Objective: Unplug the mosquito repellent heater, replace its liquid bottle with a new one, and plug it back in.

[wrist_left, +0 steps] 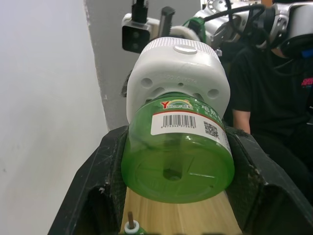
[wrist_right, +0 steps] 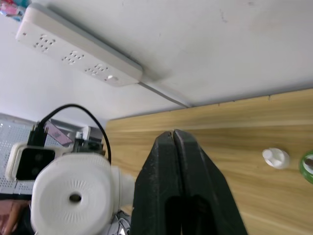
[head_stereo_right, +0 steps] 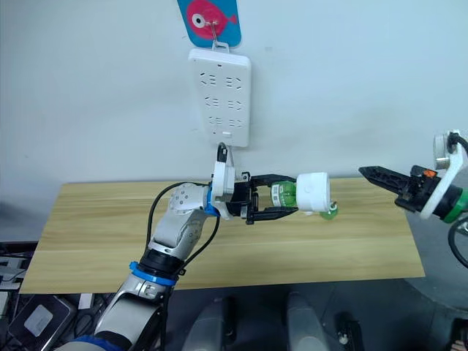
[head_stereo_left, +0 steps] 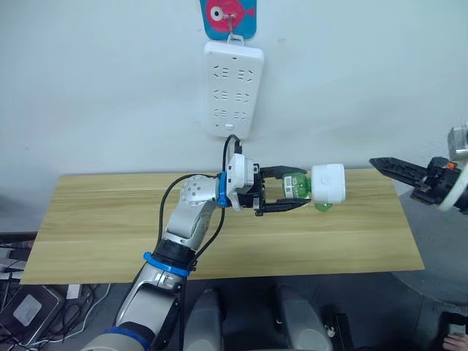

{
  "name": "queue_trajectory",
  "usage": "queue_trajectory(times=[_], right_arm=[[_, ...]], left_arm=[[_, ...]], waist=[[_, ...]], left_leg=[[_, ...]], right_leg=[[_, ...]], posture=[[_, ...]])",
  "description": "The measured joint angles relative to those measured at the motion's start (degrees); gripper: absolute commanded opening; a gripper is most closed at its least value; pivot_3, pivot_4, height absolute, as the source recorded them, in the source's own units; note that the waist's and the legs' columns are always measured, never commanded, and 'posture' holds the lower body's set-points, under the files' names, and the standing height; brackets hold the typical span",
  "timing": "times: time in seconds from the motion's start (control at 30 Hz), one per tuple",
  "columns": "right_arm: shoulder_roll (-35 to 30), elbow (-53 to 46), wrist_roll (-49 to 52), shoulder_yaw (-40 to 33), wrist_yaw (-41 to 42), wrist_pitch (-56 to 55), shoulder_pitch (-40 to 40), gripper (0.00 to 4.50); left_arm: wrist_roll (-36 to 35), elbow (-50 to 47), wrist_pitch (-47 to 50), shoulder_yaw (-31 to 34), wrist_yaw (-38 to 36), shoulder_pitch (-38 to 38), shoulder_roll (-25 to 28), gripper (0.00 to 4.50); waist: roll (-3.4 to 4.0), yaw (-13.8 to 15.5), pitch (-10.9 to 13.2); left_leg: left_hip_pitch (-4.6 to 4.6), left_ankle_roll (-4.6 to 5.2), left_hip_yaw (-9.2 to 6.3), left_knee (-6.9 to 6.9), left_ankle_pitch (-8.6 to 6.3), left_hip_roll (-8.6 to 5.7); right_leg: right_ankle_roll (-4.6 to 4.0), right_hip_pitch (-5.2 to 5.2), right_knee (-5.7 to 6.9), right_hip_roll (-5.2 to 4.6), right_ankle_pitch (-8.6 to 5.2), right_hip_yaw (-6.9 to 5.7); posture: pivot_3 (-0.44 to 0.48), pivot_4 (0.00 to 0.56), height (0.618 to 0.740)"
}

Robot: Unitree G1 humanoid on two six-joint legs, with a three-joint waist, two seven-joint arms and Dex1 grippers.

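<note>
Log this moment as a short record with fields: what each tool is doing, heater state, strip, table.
left tool: shut on green bottle, held above the table
heater: unplugged, fitted on that bottle
right tool: shut, holding nothing, apart from the heater
power strip: on the wall, sockets free
table: small white cap

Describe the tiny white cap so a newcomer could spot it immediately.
Start at the long wooden table below the white power strip on the wall. The cap lies loose on the bare wood, just beside a green bottle at the table's right part. It is the one small white piece resting on the table, unlike the heater held aloft.
</note>
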Motion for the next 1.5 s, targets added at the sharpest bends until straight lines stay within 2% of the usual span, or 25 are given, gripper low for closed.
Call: queue_trajectory(times=[0.1, 0.27, 0.53, 0.67, 0.8, 1.03, 1.33, 1.5], right_arm=[[3.7, -1.1, -0.3, 4.1, -1.5, 0.2, -3.3, 0.05], [7.5, -3.1, -2.5, 7.6, -2.6, 0.6, -4.2, 0.05], [7.5, -13.1, -0.3, 6.9, 0.4, 2.9, 2.4, 0.05], [8.3, -18.3, 0.0, 6.9, 4.2, 2.4, 2.2, 0.05], [5.6, -20.6, 0.0, 6.5, 9.9, 2.1, 1.0, 0.05], [3.5, -18.6, 0.0, 7.0, 12.4, 1.7, -6.7, 0.05], [3.5, -9.9, -0.1, 12.9, 5.1, 2.8, -16.6, 0.05], [5.2, -6.8, -4.9, 15.2, 3.4, 3.2, -19.5, 0.05]], left_arm=[[-0.4, -2.1, 1.6, -0.2, 0.5, 0.7, -0.5, 2.34], [-0.8, -4.0, 3.2, -0.7, 1.2, 1.6, -0.9, 2.34], [0.8, -1.0, 2.8, 0.3, 5.8, -0.6, -1.7, 2.34], [2.6, 1.3, 1.6, 0.4, 6.7, -1.0, -2.2, 2.34], [3.5, 1.7, 0.5, 0.3, 6.7, -1.0, -1.9, 2.34], [4.0, 1.8, 0.1, 0.1, 5.9, -1.0, -1.7, 2.34], [2.9, 0.0, 2.5, -1.2, 3.2, 0.5, -1.2, 2.34], [2.2, -1.8, 4.4, -1.4, 1.7, 0.8, -0.4, 2.34]], waist=[[0.00, 0.1, 0.0], [0.00, 0.5, 0.0], [0.00, 0.5, 0.0], [0.00, 0.3, 0.0], [0.00, 0.4, 0.0], [0.00, 0.3, 0.0], [0.00, 0.3, 0.0], [0.00, 0.3, 0.0]], left_leg=[[-0.02, 0.00, -0.03, 0.02, 0.00, 0.00], [-0.03, 0.00, -0.03, 0.03, 0.00, -0.04], [-0.04, 0.01, -0.06, 0.05, 0.00, -0.04], [-0.03, 0.01, -0.07, 0.04, -0.01, -0.02], [-0.04, 0.01, -0.06, 0.04, -0.01, -0.04], [-0.03, 0.01, -0.06, 0.05, -0.01, -0.03], [-0.04, 0.01, -0.05, 0.04, -0.01, -0.03], [-0.04, 0.02, -0.05, 0.04, -0.01, -0.02]], right_leg=[[0.00, 0.00, 0.00, -0.04, 0.00, -0.02], [0.00, 0.00, 0.01, -0.09, 0.00, -0.03], [0.00, 0.00, 0.04, -0.09, 0.00, -0.04], [0.00, 0.00, 0.03, -0.06, 0.00, -0.05], [0.00, 0.00, 0.01, -0.08, 0.00, -0.04], [0.00, 0.00, 0.03, -0.07, 0.00, -0.04], [0.00, -0.01, 0.01, -0.10, 0.00, -0.04], [0.00, -0.03, 0.01, -0.10, 0.00, -0.04]], posture=[[-0.133, 0.282, 0.740], [-0.126, 0.286, 0.740], [-0.132, 0.291, 0.740], [-0.139, 0.292, 0.740], [-0.143, 0.292, 0.740], [-0.149, 0.289, 0.740], [-0.140, 0.290, 0.740], [-0.131, 0.291, 0.740]])
